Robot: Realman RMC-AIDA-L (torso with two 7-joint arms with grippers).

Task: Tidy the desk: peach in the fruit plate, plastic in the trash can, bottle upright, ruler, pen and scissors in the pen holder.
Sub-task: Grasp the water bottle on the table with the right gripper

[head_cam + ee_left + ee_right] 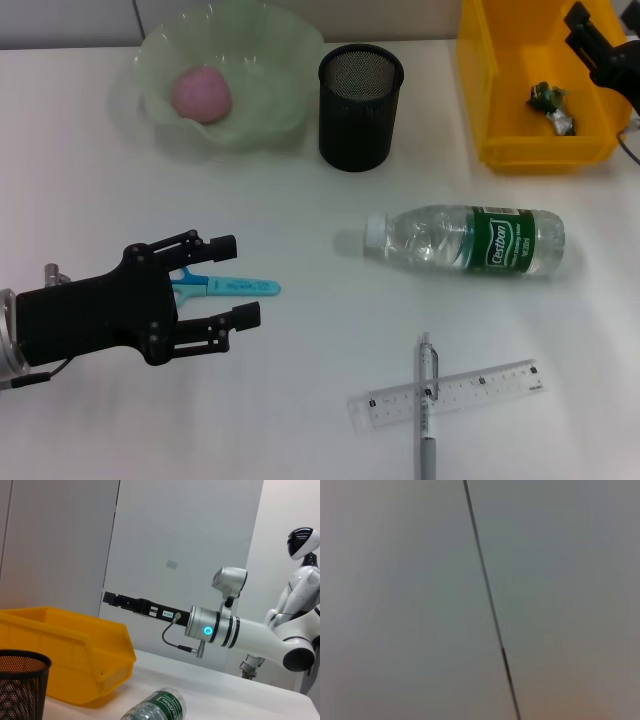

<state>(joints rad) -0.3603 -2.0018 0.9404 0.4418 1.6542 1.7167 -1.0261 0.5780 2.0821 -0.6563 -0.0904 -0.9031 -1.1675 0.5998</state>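
Left gripper (235, 282) hangs low over the white desk (300, 420) on the near left side, its two black fingers (215, 244) spread wide apart and holding nothing. Between and just under them lie the blue-handled scissors (232, 287), flat on the desk, their tip poking out past the fingertips toward the middle.

Right gripper (592, 38) is up at the far right, over the yellow bin (500, 140); its fingers are open. Inside the bin sits a small crumpled bit of plastic (553, 106).

At the back left, the pink peach (201, 94) already rests in the pale green fruit plate (270, 60). Just beside the plate stands the black mesh pen holder (360, 106), upright.

Near the middle right, the bottle (465, 240) lies on its side, white cap pointing toward the robot's left, green label facing up. Closer to the front edge, the clear ruler (480, 385) lies flat with the pen (427, 410) crossing over it, the two touching.
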